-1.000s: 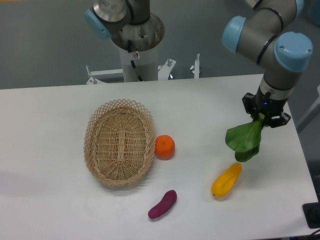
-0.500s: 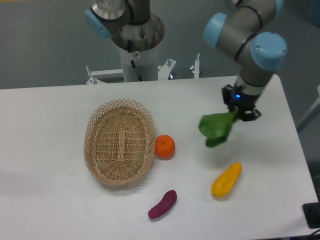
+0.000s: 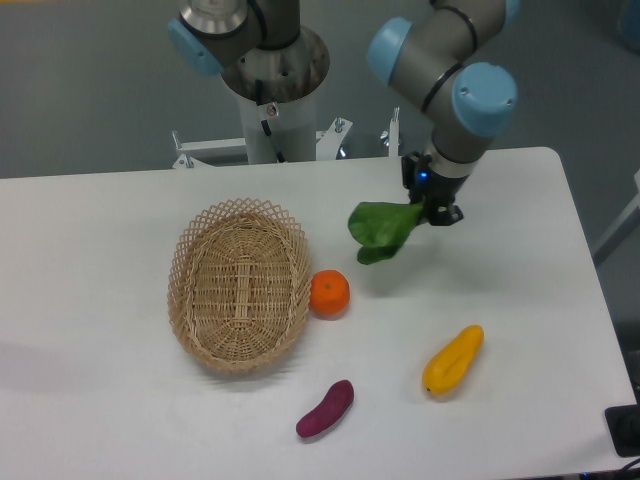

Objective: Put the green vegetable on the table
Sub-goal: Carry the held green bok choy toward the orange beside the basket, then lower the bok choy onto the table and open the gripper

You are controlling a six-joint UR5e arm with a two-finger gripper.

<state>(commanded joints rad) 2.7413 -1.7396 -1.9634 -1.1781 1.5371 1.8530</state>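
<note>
We see a grey arm [image 3: 440, 45] with light-blue joint caps, a black gripper [image 3: 432, 205], perhaps a small blue light.

On the table [image 3: 120, 400], the orange [image 3: 329, 294] sits just right of the basket [image 3: 240, 284].

A single fixed camera looks down on the table [image 3: 120, 420] from a raised spot at its near edge, tilted toward 12 o'clock. It stands far enough back to take in almost the whole tabletop; the 3 o'clock edge runs slantwise and the near corners are cut off. The robot's base column [image 3: 272, 95] stands beyond the far edge at 12 o'clock, cropped at the top of the frame. Grey floor fills the background and the 3 o'clock margin. No second view is given
</note>
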